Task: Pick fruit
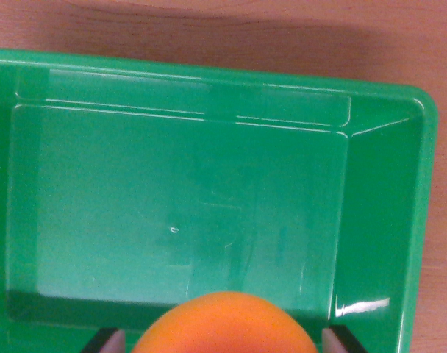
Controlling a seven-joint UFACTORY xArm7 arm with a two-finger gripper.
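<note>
An orange fruit [223, 325] fills the bottom middle of the wrist view, round and smooth. One dark fingertip [106, 341] shows at its left and another at its right, so my gripper [223, 343] looks shut on the fruit. Below it lies a green plastic tray [187, 206] with a bare, shiny floor. The fruit hangs over the tray's near side; I cannot tell whether it touches the floor.
The tray's raised rim [426, 184] runs along the top and the wrist view's right. Beyond it is a brown wooden table surface [282, 29] at the top and at the far right edge.
</note>
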